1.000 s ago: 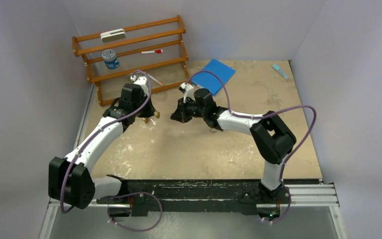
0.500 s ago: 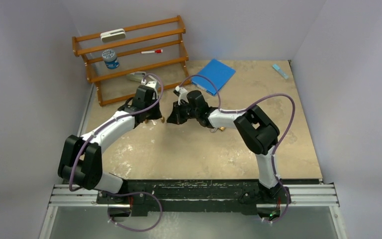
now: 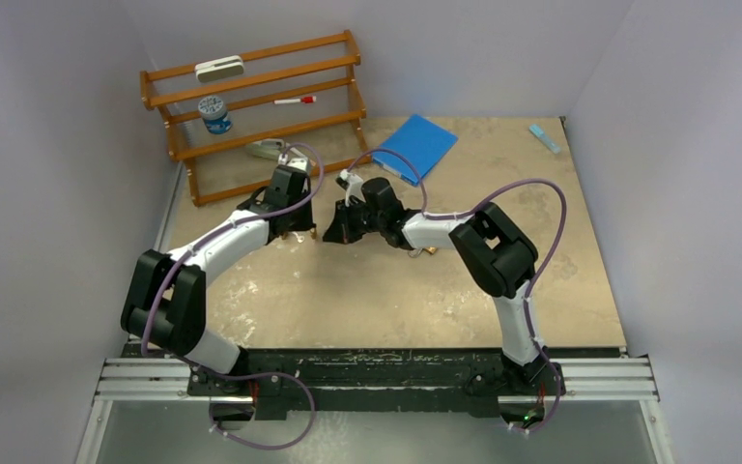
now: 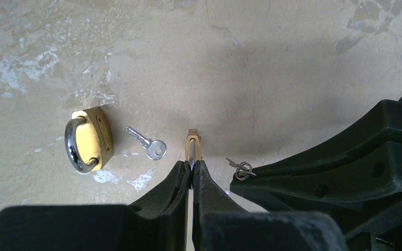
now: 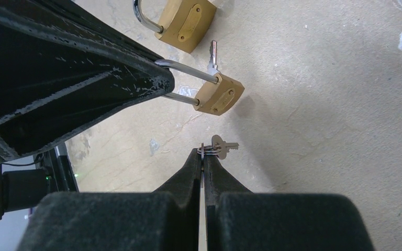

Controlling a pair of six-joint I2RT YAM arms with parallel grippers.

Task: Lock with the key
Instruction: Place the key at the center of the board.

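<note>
Over the last second both arms had swung inward. The left arm had lowered its claw and the two claws had drawn nearly tip to tip over the far middle of the surface.

Farthest left in the left wrist view, a spare padlock lay flat on the surface. Just to its right lay a loose key, apart from it; neither was held.

Next came the left claw, closed on the chrome shackle of the padlock. The brass body stuck out clear beyond the fingertips, seemingly raised off the surface. Gripping by the shackle probably served to leave the body, and whichever face carries the keyhole, unobstructed for the other arm. The keyhole itself could not be made out.

To the right, the right claw was pinched shut on the key at its head and ring, with the blade poking out sideways past the fingertips. That hold left the blade free to enter the lock. The key hovered just beside the padlock's body without touching it.

Judging from this, the insertion had not begun. The blade did not look lined up with the body, so the approach likely called for a fine turn of the right wrist. A thin key held at one end could also twist in the grip on contact.
</note>
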